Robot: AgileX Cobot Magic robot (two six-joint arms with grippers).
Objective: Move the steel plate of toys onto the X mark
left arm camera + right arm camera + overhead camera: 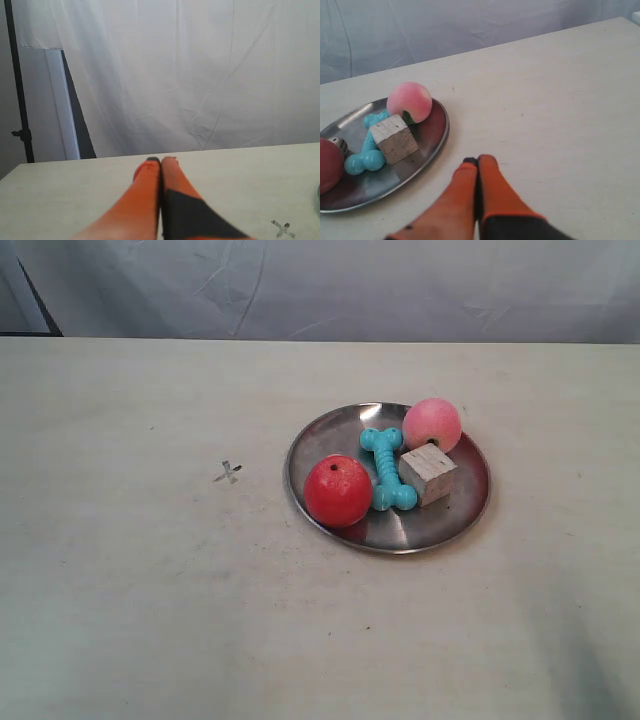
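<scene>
**Item record: steel plate of 4 toys, resting off the mark**

1. Round, shallow, shiny grey steel plate [447,524] with raised rim. It is set flat on the pale tabletop [150,620], toward the exterior view's right of centre. 4 toys are carried in it.

2. Glossy red ball [338,491]. It is placed at the plate's near edge, on the side facing the mark.

3. Turquoise bone-shaped toy [387,469]. It is laid flat across the plate's middle, just beside the red ball.

4. Pale wooden cube [428,473]. It is seated against the bone's other side, apparently touching it.

5. Pink peach-like ball [432,424]. It is lodged at the far rim, just beside the cube.

6. Small thin grey X mark [228,473] drawn on the tabletop. It is left uncovered, to the exterior view's left of the plate, with bare tabletop between mark and rim.

7. Left tool [161,161], orange fingers with black patches. The fingers are pressed together and nothing is held. The X mark is seen near it in the left wrist view.

8. Right tool [476,161], same make. The fingers are pressed together and nothing is held. It is positioned near the plate's rim on the cube side, apart from the rim.

9. White cloth backdrop [400,285], hung behind the tabletop.
</scene>
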